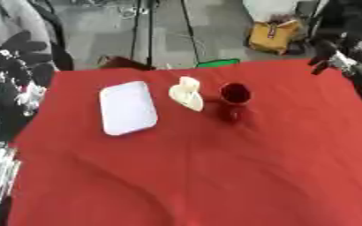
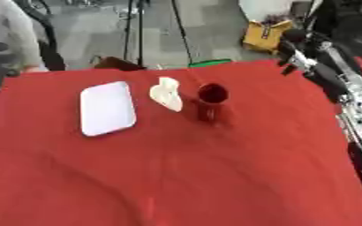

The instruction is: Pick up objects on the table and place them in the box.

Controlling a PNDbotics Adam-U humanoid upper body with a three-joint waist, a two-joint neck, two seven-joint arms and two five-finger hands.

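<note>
Yellow bag (image 1: 273, 36) on grey floor (image 1: 107, 31)

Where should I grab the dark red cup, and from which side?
Wrap its side wall below the rim, coming from the right with the right hand. The dark red cup stands upright, mouth up, and the cream object crowds its left side.

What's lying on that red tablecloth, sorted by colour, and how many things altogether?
White: 1, a flat white rectangular tray
Cream: 1, a small cream-coloured irregular object
Dark red: 1, a dark red cup, standing upright
Total: 3 things on the red cloth-covered table
</note>
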